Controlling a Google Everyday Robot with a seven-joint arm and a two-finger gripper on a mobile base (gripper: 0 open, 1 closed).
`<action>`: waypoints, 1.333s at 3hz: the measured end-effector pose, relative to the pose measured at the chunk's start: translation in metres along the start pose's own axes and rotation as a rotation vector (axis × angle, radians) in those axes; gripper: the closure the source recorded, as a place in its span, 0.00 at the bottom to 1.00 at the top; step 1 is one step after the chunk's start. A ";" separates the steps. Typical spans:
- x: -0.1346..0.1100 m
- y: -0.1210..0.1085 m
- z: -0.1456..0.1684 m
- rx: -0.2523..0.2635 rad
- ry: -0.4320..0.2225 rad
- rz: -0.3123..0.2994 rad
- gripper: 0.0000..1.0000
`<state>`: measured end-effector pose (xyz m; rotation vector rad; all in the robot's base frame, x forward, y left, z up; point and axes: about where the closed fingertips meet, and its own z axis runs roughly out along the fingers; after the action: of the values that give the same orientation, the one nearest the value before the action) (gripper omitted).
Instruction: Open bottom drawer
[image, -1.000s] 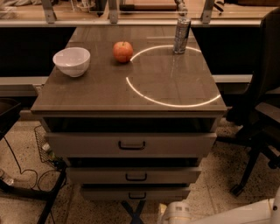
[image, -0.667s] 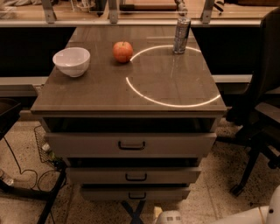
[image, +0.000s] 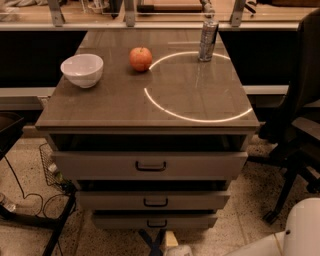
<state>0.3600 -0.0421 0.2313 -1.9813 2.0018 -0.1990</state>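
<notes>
The bottom drawer (image: 120, 220) sat lowest of three, seemingly shut, its small dark handle (image: 157, 223) centred. The gripper (image: 179, 250) hung just below it (open or closed, I couldn't tell); it should meet the handle squarely, then pull straight.

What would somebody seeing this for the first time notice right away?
A bright ring of light glows on the cabinet top, with a red apple beside it, a white bowl to the left and a can at the back. Below, three drawer fronts step inward. The gripper sits at the picture's lower edge, just under the bottom drawer, on a white arm coming from the lower right.
</notes>
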 end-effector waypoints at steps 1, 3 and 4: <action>-0.015 -0.007 0.012 0.016 0.017 -0.053 0.00; -0.033 -0.022 0.055 -0.028 0.003 -0.068 0.00; -0.031 -0.031 0.070 -0.047 0.010 -0.046 0.00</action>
<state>0.4108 -0.0041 0.1793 -2.0609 1.9854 -0.1747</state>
